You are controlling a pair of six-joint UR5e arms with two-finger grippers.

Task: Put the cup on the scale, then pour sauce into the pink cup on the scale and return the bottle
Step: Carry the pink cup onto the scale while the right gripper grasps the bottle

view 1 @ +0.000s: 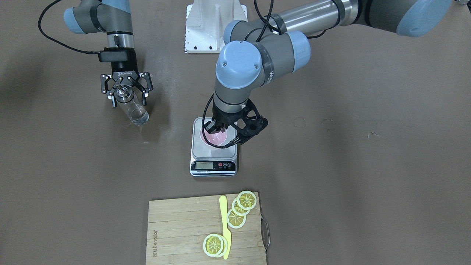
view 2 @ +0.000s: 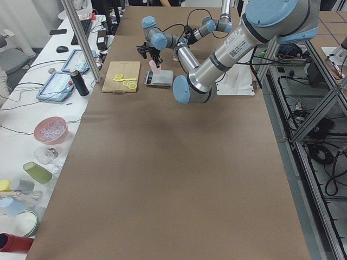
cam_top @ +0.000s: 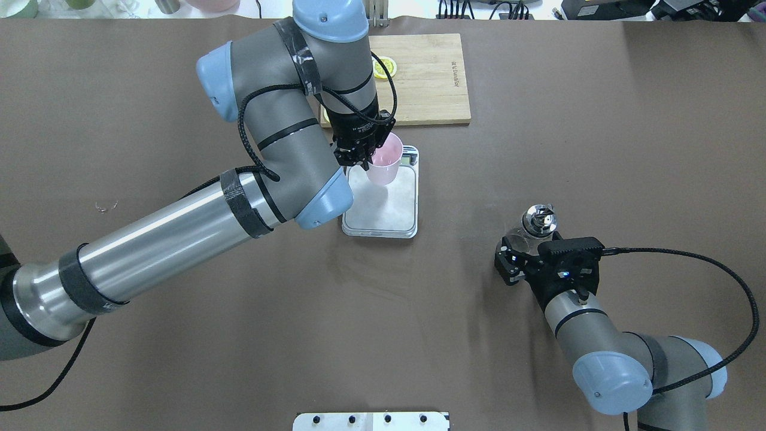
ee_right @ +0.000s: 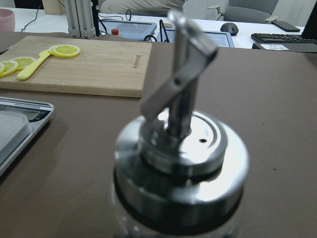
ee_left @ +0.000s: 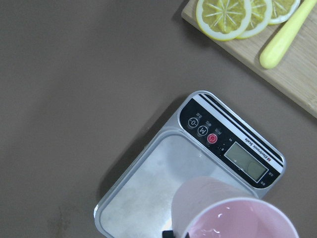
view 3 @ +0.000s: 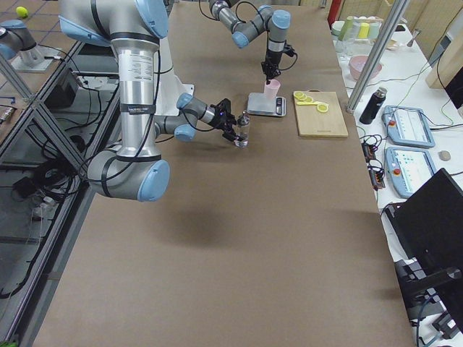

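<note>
Pink plastic cup, upper centre of the overhead view. Pinched at the rim by the left gripper, one finger inside and one outside. Positioned over the upper end of the scale, near its display. Appears slightly tilted, with the base close to or on the steel platform; contact not determinable. No liquid visible inside.

Glass bottle, left of centre in the front-facing view. Upright on the table, well apart from the scale. Clear sauce low in the body, steel spout cap on. Right gripper level with the upper part of the bottle, jaws standing either side of the glass. Whether pressed on it or just clear of it, not determinable.

Progress, as judged: first step nearly complete, with the cup at the scale but not yet let go. Outstanding: release of the cup, withdrawal of the left arm, pouring, return of the bottle.

Also present: wooden board with lemon slices, lower centre of the front-facing view.
</note>
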